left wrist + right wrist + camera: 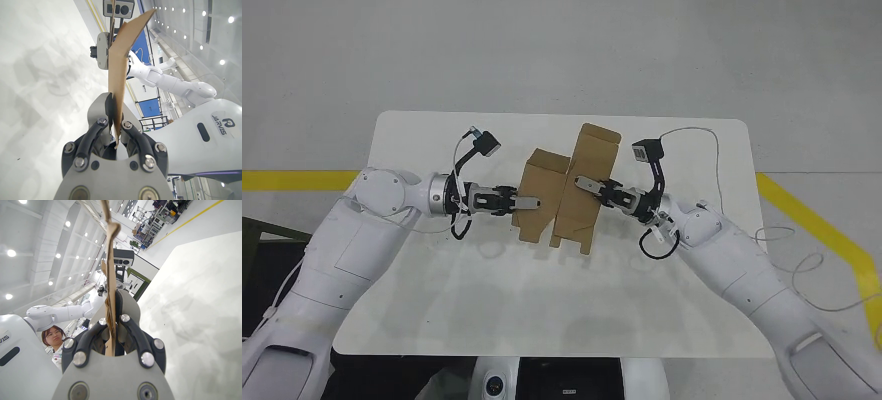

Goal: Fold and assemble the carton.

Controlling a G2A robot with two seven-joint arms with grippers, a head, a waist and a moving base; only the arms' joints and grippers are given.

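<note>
A flat brown cardboard carton (564, 195) hangs above the middle of the white table (442, 300), held between both arms. My left gripper (533, 202) is shut on the carton's left panel; in the left wrist view the carton (117, 83) runs edge-on between that gripper's (115, 117) fingers, with one flap bent outward. My right gripper (582, 184) is shut on the carton's right panel; in the right wrist view the carton (111, 275) stands edge-on inside that gripper (113, 311).
A yellow floor line (292, 180) runs past the table's left and right sides. A loose cable (802, 275) trails off the table's right edge. Bare tabletop lies in front of and behind the carton.
</note>
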